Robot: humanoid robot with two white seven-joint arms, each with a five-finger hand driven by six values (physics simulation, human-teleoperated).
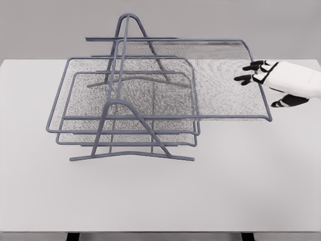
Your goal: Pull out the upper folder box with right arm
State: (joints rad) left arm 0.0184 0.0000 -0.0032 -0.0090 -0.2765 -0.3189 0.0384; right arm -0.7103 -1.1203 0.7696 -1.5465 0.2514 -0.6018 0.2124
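A grey wire rack holds three mesh trays on the white table. The upper tray sticks out far to the right of the frame, while the two lower trays sit inside it. My right hand comes in from the right edge and is at the upper tray's right rim. Its black-tipped fingers reach over the rim onto the mesh. The thumb lies just outside the rim, lower down. The left arm is out of view.
The rack's A-shaped legs stand left of the table's middle. Bare table surface stretches in front of the rack and to its right, below the pulled-out tray. A grey wall lies behind the table's far edge.
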